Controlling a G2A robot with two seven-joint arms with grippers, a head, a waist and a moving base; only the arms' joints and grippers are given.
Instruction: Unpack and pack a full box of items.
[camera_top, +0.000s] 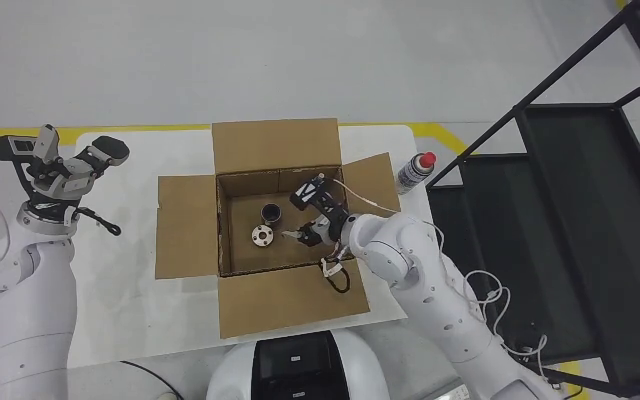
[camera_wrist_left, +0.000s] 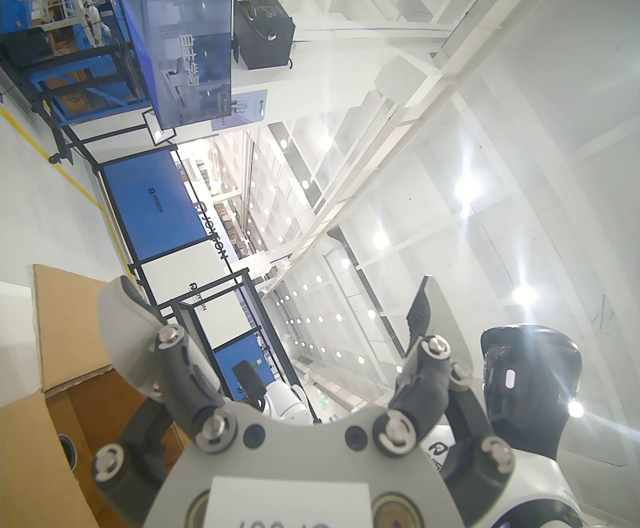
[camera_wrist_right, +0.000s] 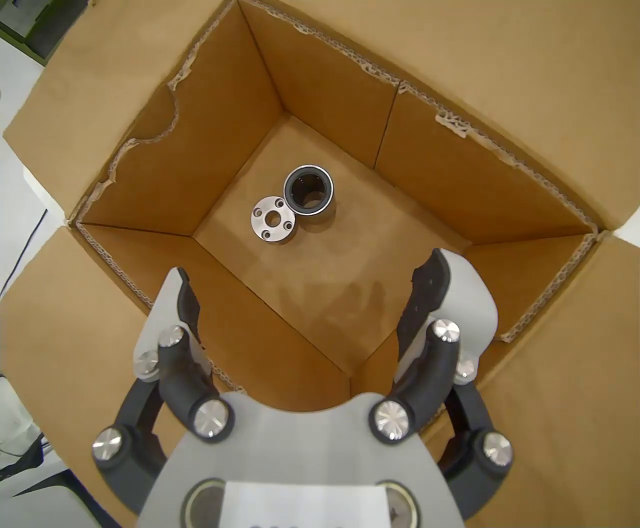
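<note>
At the table's (camera_top: 125, 300) 9 o'clock edge, the left gripper (camera_top: 75, 158) (camera_wrist_left: 272, 295) is tipped upward, clear of the box (camera_top: 275, 145) (camera_wrist_right: 225, 100), its fingers spread and empty. On the open box's floor a dark bearing sleeve (camera_top: 270, 212) (camera_wrist_right: 308, 190) stands just beside a flanged metal disc (camera_top: 262, 235) (camera_wrist_right: 273, 220), at the sleeve's 7 o'clock. Both lie apart from the right gripper (camera_top: 300, 215) (camera_wrist_right: 305, 272), toward its 9 o'clock; it points down over the box's right half with fingers released and holds nothing.

— Any lettering to be seen?
— Dark logos and words on the blue and white wall panels (camera_wrist_left: 150, 210), and pale characters on the hanging screen (camera_wrist_left: 185, 60).
— Anything closer in?
— A white sticker (camera_wrist_left: 290, 500) on the base of the left pincer (camera_wrist_left: 274, 300) carries dark print, cut off at the edge. The spray can (camera_top: 416, 172) label is too small to read.
</note>
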